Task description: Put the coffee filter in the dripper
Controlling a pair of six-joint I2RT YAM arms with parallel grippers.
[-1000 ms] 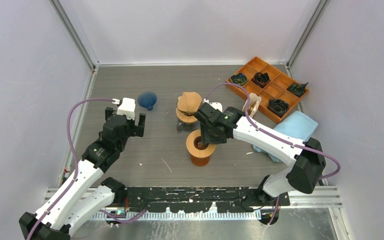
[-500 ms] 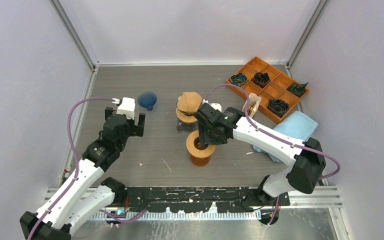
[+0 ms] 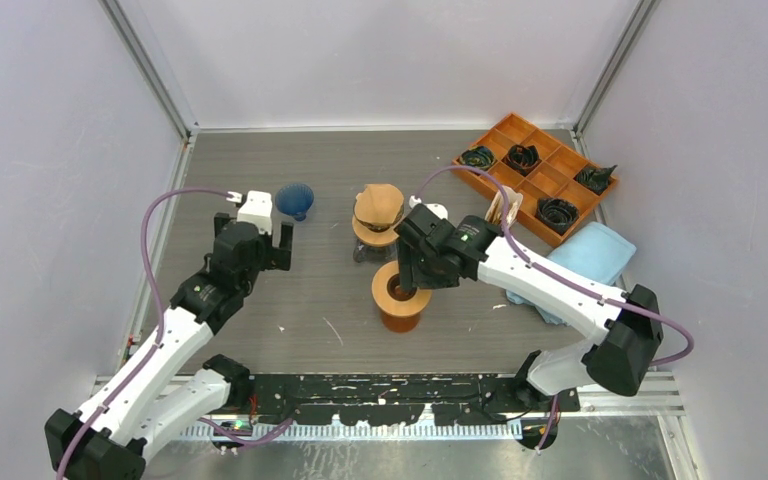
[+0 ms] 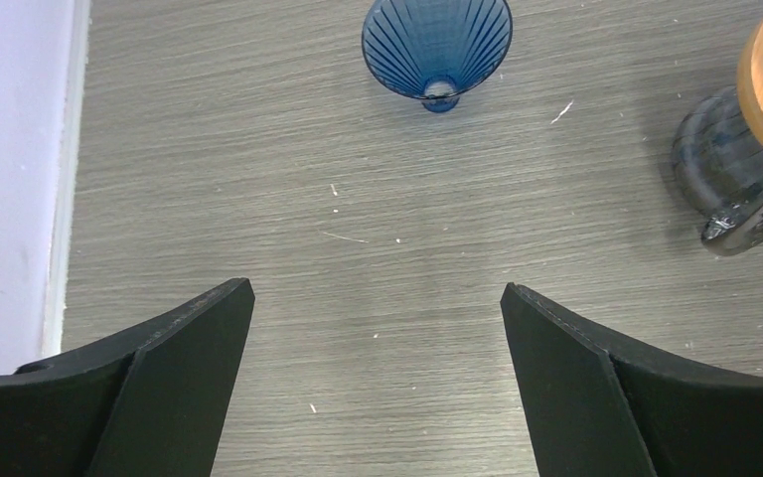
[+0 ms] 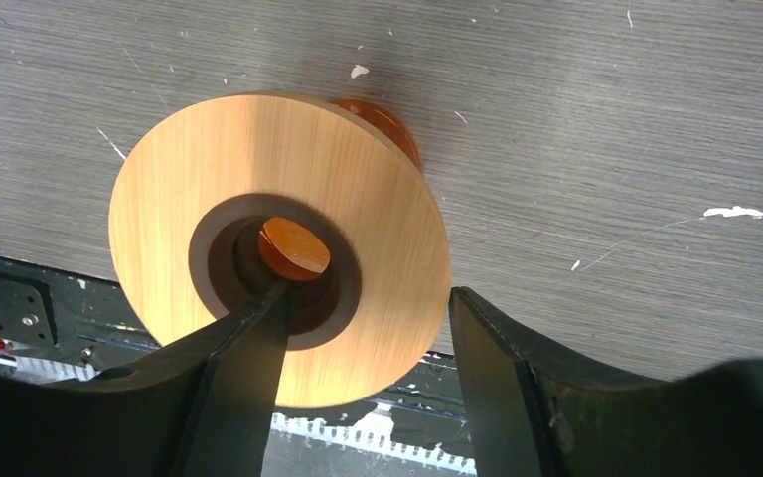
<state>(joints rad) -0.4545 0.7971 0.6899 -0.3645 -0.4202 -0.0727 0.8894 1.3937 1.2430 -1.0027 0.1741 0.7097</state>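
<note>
Left gripper point(image 4: 377, 286): fingers wide apart, empty, near blue ribbed cone point(image 4: 437, 45). Right gripper point(image 5: 369, 290): fingers straddle wooden ring point(image 5: 258, 149); whether they clamp it is unclear.

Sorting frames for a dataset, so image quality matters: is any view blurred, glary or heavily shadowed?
Top external: even, soft light, all sharp, only faint shadows on the table. Left wrist: table grain and blue ribbed cone crisp, small glare on the glass carafe. Right wrist: wooden ring sharp, its centre hole in shadow; near fingers plain black, no detail.
</note>
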